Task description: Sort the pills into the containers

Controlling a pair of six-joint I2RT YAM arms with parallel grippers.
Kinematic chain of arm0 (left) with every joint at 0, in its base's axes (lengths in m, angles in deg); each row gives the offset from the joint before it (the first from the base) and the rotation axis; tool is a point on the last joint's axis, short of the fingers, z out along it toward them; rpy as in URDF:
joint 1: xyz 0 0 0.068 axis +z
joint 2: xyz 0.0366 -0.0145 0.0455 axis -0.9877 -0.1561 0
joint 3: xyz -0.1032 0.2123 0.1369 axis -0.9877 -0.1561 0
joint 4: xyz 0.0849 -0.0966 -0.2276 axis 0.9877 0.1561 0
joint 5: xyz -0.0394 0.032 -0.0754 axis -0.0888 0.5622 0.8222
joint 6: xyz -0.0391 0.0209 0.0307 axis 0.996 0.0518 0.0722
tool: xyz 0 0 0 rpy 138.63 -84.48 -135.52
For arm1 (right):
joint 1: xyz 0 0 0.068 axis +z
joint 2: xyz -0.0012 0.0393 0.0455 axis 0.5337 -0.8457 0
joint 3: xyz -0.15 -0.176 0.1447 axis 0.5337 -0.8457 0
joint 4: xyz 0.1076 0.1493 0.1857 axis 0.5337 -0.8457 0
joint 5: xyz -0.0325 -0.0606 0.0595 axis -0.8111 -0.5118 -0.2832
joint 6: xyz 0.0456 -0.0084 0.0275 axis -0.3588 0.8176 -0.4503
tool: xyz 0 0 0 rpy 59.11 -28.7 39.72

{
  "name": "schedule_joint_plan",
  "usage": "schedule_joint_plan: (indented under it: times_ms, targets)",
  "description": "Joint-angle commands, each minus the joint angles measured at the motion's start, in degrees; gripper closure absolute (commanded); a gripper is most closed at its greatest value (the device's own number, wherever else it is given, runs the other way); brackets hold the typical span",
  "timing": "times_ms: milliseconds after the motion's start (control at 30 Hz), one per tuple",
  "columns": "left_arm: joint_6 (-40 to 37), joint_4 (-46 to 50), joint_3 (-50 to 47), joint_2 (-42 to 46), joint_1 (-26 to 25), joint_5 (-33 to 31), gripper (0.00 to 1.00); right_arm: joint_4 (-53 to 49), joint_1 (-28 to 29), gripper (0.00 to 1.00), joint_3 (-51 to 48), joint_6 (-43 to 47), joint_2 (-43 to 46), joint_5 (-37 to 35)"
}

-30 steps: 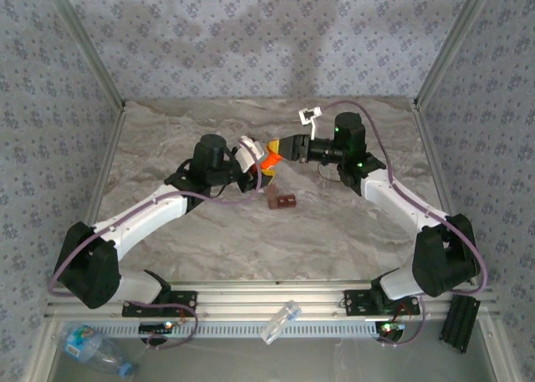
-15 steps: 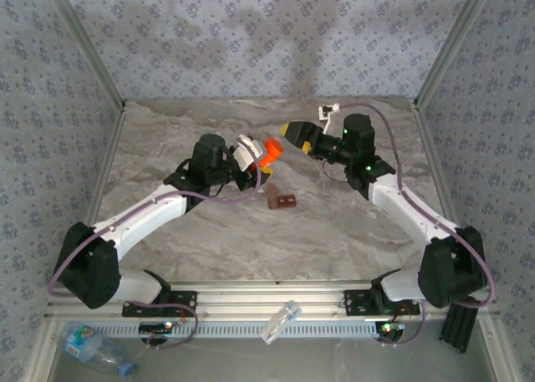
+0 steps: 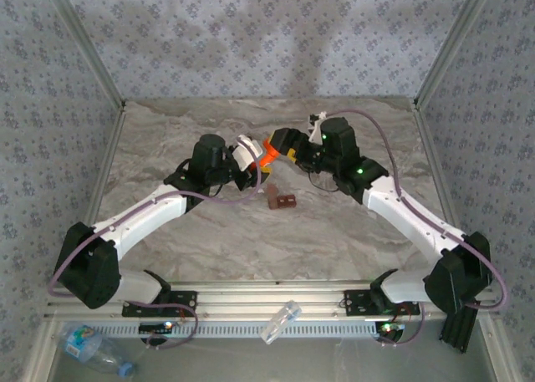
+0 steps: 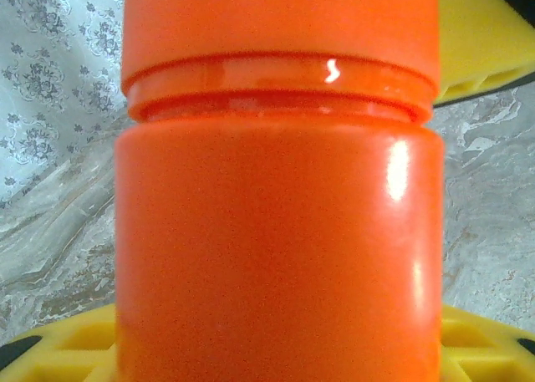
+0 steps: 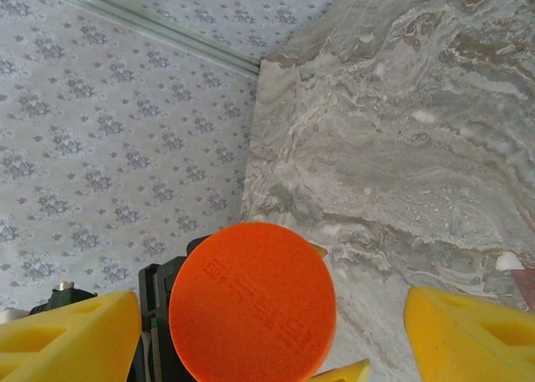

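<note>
A small orange-red pill bottle [image 3: 269,152] is one of the containers. It lies level above the table's middle, and my left gripper [image 3: 255,160] is shut on its body. In the left wrist view the bottle [image 4: 280,231] spans the frame between my yellow fingers [image 4: 63,348]. My right gripper [image 3: 282,144] faces the bottle's cap end. There the round cap [image 5: 252,303] sits between the right gripper's [image 5: 267,340] wide-open fingers [image 5: 472,332], clear of both. A small white bit [image 5: 506,261], too small to tell if it is a pill, lies on the table.
A brown piece [image 3: 282,201] lies on the marble table just in front of the two grippers. A clear water bottle [image 3: 92,348] and a small clear item [image 3: 282,321] lie off the table by the arm bases. Patterned walls close three sides.
My right gripper opened, drew back up and to the right from the bottle, then returned to the cap end with its fingers wide. The left gripper has held the bottle still.
</note>
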Motion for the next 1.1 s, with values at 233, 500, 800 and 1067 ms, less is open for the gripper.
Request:
schedule_joint_plan:
  times_ms: [233,500,800,1067]
  targets:
    - [-0.9,-2.0,0.8,0.6,0.1,0.0,1.00,-0.2,1.9,0.24,4.8,-0.8,-2.8,-1.6]
    - [-0.9,-2.2,1.0,0.4,0.0,0.1,1.00,1.1,2.2,0.50,4.1,0.1,-3.3,-0.1]
    - [-1.0,-0.4,1.5,1.4,0.1,2.2,1.00,10.5,-1.3,0.58,-2.2,8.4,-3.4,7.8]
    - [-0.1,1.6,1.3,3.5,0.4,8.6,1.00,24.2,-9.1,0.52,-6.3,25.9,-5.6,29.1]
